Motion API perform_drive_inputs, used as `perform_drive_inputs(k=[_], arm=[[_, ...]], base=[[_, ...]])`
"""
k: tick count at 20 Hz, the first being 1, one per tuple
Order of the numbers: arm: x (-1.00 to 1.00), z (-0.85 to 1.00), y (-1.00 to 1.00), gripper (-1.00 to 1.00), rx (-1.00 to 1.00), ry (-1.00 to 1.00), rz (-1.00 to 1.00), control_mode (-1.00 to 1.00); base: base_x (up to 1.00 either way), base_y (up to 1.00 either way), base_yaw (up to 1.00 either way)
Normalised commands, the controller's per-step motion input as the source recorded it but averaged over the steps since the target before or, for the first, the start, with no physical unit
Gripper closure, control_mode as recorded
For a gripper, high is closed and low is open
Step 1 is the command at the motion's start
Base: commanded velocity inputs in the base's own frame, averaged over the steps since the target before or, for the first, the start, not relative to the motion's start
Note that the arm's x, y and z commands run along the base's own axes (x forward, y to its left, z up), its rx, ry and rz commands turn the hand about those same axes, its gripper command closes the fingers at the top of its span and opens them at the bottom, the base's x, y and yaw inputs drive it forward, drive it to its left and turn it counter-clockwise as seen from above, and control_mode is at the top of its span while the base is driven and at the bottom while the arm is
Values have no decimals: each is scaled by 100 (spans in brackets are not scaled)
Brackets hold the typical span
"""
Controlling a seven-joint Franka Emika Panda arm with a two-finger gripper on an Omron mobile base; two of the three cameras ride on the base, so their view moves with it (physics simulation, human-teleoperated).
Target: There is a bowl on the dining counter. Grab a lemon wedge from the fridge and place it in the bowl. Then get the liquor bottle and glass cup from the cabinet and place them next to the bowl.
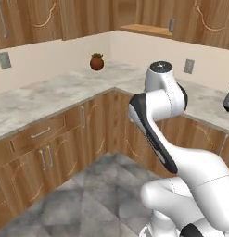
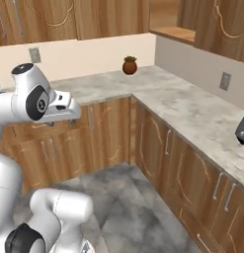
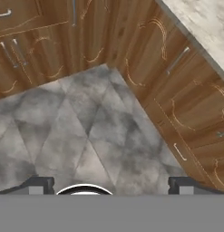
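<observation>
The cabinet (image 1: 146, 30) — light brown wood, carved-panel doors beside an open plank shelf — hangs on the wall, high above and well apart from the floor-facing jaws of the gripper (image 3: 111, 184).

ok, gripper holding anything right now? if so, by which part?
Nothing is held. In the hand view the gripper is open, its fingertips wide apart with only the grey tiled floor between them.

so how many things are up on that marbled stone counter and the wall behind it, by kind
small round brown pot with a green top: 1
grey wall outlets: 2
dark appliance cut off at the picture's edge, on the beige-grey marbled counter: 1
total: 4
</observation>
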Motion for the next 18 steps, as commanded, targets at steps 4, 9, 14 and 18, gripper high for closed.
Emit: perform_drive_inputs(k=[4, 9, 14, 18], arm=[[0, 0, 0, -100, 0, 0, 0, 100], [0, 0, 0, -100, 0, 0, 0, 100], [0, 0, 0, -100, 0, 0, 0, 100], [0, 0, 0, -100, 0, 0, 0, 100]], base=[[95, 26, -53], [89, 22, -52], [77, 23, -51], [71, 29, -48]])
